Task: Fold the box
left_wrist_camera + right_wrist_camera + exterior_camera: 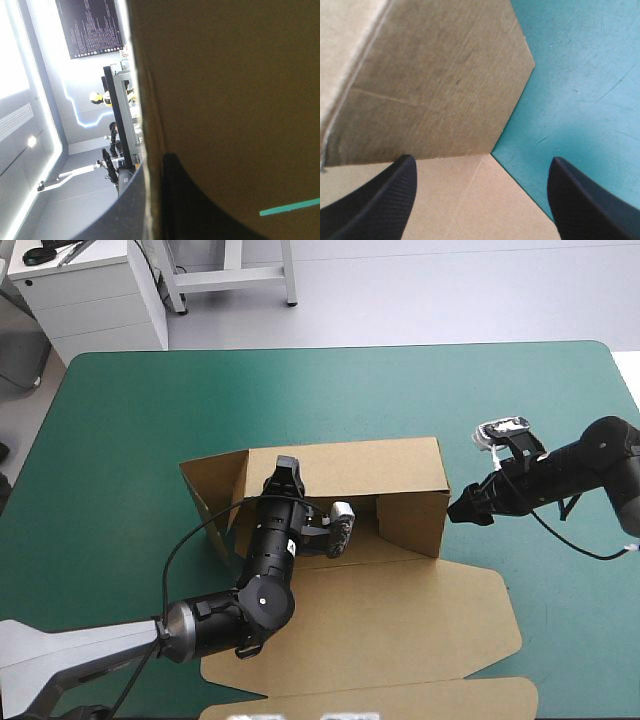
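Observation:
The brown box (350,465) stands mid-table with its back wall and right side wall (412,522) raised. Its lid (400,620) lies flat toward the front edge. My left gripper (285,472) reaches into the tray from the front and sits at the back wall's top edge. In the left wrist view that wall's edge runs between the black fingers (200,210), so the left gripper (155,162) is shut on it. My right gripper (462,510) hovers just outside the right side wall. It is open (482,162), facing the wall's outer face (435,90), and holds nothing.
The box's left flap (210,490) splays outward over the teal-green cover (120,440). The lid's front tab (380,702) reaches the table's front edge. Bare cover (580,75) lies right of the box under my right gripper.

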{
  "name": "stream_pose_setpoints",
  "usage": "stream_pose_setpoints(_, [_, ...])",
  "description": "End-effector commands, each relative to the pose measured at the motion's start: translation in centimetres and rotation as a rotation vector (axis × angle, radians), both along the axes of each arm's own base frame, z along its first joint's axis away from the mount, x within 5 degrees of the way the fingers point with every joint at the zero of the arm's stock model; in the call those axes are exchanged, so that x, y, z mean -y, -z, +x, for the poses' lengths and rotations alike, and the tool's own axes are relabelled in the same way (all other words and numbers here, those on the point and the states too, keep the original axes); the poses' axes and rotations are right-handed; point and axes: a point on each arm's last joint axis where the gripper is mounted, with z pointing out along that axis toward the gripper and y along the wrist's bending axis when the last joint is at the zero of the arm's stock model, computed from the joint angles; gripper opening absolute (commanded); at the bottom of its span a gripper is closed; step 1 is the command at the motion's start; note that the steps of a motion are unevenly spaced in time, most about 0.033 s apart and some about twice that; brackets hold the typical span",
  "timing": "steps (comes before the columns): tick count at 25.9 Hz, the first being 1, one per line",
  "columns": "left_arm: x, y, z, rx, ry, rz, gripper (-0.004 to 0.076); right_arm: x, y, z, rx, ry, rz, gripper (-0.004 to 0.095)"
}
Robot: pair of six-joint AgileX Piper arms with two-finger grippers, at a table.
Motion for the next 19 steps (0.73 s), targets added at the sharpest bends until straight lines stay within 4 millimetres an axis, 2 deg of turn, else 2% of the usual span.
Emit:
stream_pose_setpoints(1, [-0.4, -2.0, -0.1, 0.08, -0.009, -0.027, -0.001, -0.7, -2.1, -0.8, 0.056, -0.018, 0.084, 0.067])
stream_pose_setpoints(9, [-0.3, -2.0, -0.1, 0.079, -0.008, -0.027, -0.001, -1.4, -2.5, -1.9, 0.086, -0.069, 0.171, 0.067])
stream_pose_setpoints(15, [-0.1, -1.9, -0.2, 0.065, 0.016, -0.029, -0.001, -1.5, -0.8, -3.0, 0.148, -0.018, 0.19, 0.067])
stream_pose_setpoints(19, [-0.1, -1.9, -0.2, 0.063, 0.02, -0.029, -0.001, -1.9, 0.6, -2.9, 0.184, 0.0, 0.207, 0.067])
